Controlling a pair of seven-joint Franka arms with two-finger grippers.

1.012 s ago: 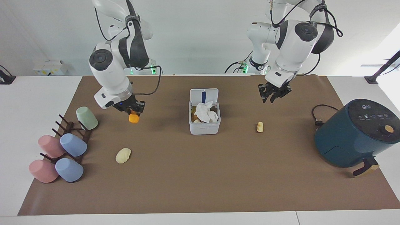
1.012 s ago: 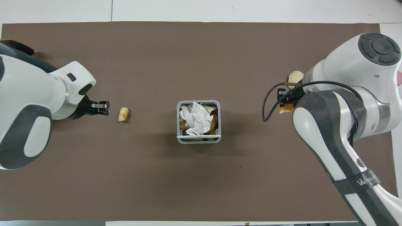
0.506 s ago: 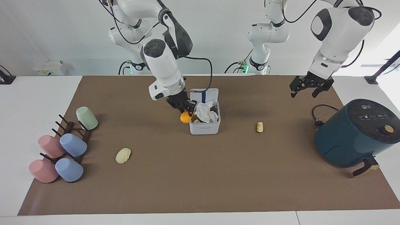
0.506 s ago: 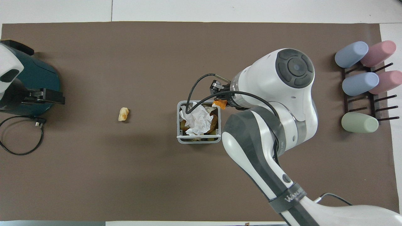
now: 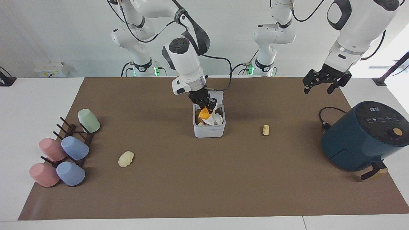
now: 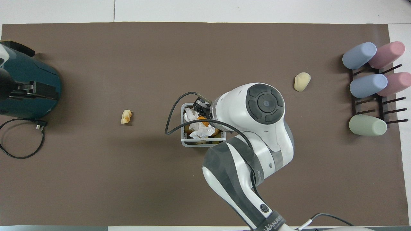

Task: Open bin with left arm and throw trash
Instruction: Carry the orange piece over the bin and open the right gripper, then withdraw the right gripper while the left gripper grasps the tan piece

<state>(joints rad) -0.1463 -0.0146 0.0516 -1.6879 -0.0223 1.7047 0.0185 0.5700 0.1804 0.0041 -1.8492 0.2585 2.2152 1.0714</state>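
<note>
The white-grey bin (image 5: 209, 130) stands open at the middle of the brown mat, its lid (image 5: 218, 94) upright, with crumpled white paper (image 5: 214, 118) and other scraps inside. My right gripper (image 5: 205, 105) is over the bin, opening to let the orange block (image 5: 204, 112) go onto the paper; it also shows in the overhead view (image 6: 201, 118). The pale yellow lump (image 5: 126, 158) lies toward the right arm's end. The cream piece (image 5: 266, 129) lies beside the bin toward the left arm's end. My left gripper (image 5: 321, 86) is open and empty, raised over the air fryer's end of the table.
A teal air fryer (image 5: 364, 134) with a black cord (image 5: 326, 118) stands at the left arm's end. A dark rack with several pastel cups (image 5: 64, 150) stands at the right arm's end.
My right gripper carried the orange block from near the cup rack to over the open bin. My left gripper drew back from near the cream piece and rose over the air fryer's end.
</note>
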